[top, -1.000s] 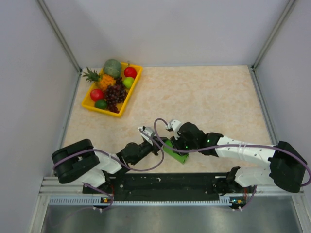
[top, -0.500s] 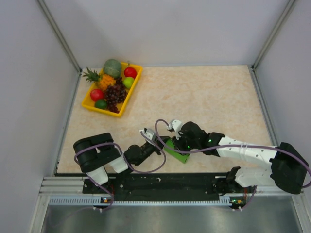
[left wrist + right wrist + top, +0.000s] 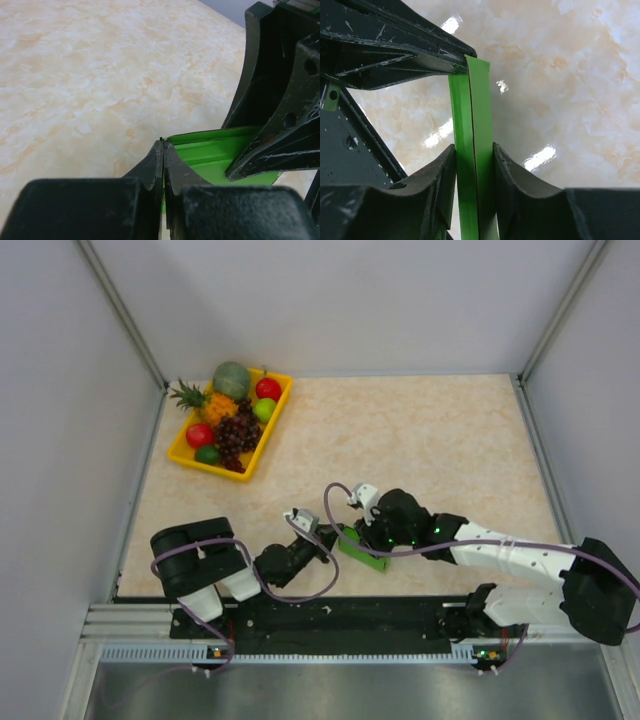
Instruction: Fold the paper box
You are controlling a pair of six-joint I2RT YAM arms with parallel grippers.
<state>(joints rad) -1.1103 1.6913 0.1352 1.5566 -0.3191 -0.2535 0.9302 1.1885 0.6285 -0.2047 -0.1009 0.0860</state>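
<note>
Near the front edge of the table [image 3: 430,440], between the 2 arms, a small folded green box [image 3: 363,553] was held by both grippers. The right gripper [image 3: 474,156] was clamped on it, 1 finger pressed against each side of its 2 doubled layers. The left gripper [image 3: 163,146] met it from the other side, its jaws squeezed nearly together on a thin edge of the card. A yellow tray [image 3: 181,452] of fruit sat well apart, at the far left.
</note>
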